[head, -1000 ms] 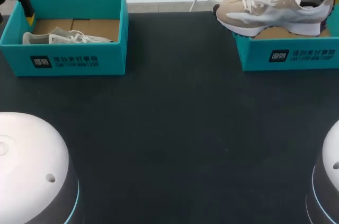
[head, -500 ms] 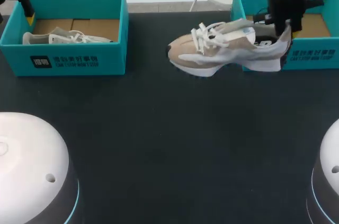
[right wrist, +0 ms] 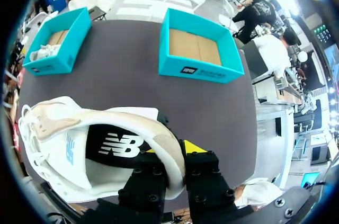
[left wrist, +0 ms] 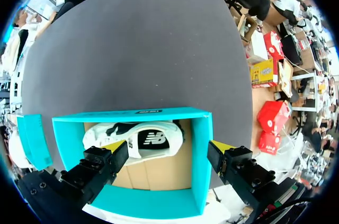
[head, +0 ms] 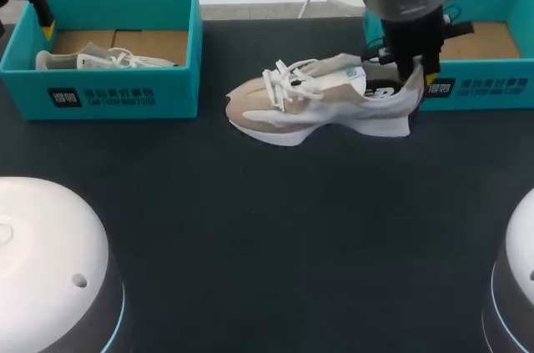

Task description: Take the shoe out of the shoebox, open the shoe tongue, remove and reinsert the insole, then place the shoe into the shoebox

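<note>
1. Your right gripper (head: 413, 78) is clamped on the heel collar of the beige-and-white shoe (head: 321, 103). The right wrist view shows one finger inside the shoe and the other outside, behind the heel.
2. The shoe is out of its box, high over the dark table (head: 275, 228), upright, with the toe pointing left and the white laces loose on top. Its heel is just beside the near left corner of the right shoebox (head: 476, 90). The sole does not touch the table.
3. In the right wrist view, the dark insole (right wrist: 119, 144) with a white logo lies inside the shoe, just ahead of the inner finger.
4. The right shoebox is teal, stands at the far right of the table, and its brown cardboard floor is in view.
5. Your left gripper (left wrist: 167, 147) hangs over the left shoebox (head: 108, 94) at the far left, its fingers spread wide and gripping nothing.
6. That box is also teal, and a second shoe (head: 92, 59), white, stands upright in it, under the left gripper's fingers.
</note>
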Motion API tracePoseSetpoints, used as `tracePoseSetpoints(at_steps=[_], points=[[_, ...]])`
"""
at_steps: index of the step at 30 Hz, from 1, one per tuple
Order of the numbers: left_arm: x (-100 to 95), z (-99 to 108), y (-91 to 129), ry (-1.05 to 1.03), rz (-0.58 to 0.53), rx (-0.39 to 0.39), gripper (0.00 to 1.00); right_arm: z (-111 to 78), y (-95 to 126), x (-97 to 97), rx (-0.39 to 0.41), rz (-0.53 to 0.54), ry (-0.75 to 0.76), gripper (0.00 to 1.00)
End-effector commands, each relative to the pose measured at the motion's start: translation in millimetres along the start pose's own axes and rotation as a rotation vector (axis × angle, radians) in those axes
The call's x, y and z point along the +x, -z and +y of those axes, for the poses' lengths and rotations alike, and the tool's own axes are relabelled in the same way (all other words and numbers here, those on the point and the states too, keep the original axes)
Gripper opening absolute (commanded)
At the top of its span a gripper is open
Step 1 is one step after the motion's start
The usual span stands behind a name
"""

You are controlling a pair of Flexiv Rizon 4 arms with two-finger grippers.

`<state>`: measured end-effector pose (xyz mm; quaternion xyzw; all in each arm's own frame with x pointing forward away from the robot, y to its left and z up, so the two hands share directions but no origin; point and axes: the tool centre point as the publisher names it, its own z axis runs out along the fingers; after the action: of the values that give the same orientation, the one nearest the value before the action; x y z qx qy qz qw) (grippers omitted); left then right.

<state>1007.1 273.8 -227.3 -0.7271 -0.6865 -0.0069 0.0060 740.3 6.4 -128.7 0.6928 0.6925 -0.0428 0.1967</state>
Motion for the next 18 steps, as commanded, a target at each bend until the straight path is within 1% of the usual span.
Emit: tracePoseSetpoints(at_steps=[1,8,9,11,12,13,14,15,16,18], points=[[0.3,0,0,-0.001,0.001,-0.001,1.0,1.0,0,-0.5,0.001,0.002,0.0,0.0],[0.3,0,0,-0.001,0.001,-0.001,1.0,1.0,0,-0.5,0.001,0.002,0.0,0.0],[0.3,0,0,-0.001,0.001,-0.001,1.0,-0.4,0,1.9,0.009,-0.009,-0.031,0.0],[0.3,0,0,-0.001,0.001,-0.001,1.0,-9.7,2,17.3,-0.001,-0.019,-0.038,0.0],[0.3,0,0,-0.001,0.001,-0.001,1.0,-14.3,3,25.3,-0.004,-0.034,-0.068,0.0],[0.3,0,0,-0.001,0.001,-0.001,1.0,-20.3,4,35.1,-0.016,-0.039,-0.051,0.0],[0.3,0,0,-0.001,0.001,-0.001,1.0,-27.3,5,45.8,-0.015,-0.049,-0.069,0.0],[0.3,0,0,-0.001,0.001,-0.001,1.0,-31.0,5,51.8,-0.011,-0.045,-0.073,0.0],[0.3,0,0,-0.001,0.001,-0.001,1.0,-39.2,6,64.3,-0.016,-0.054,-0.056,0.0],[0.3,0,0,-0.001,0.001,-0.001,1.0,-50.7,7,82.3,-0.016,-0.018,-0.055,0.0]])
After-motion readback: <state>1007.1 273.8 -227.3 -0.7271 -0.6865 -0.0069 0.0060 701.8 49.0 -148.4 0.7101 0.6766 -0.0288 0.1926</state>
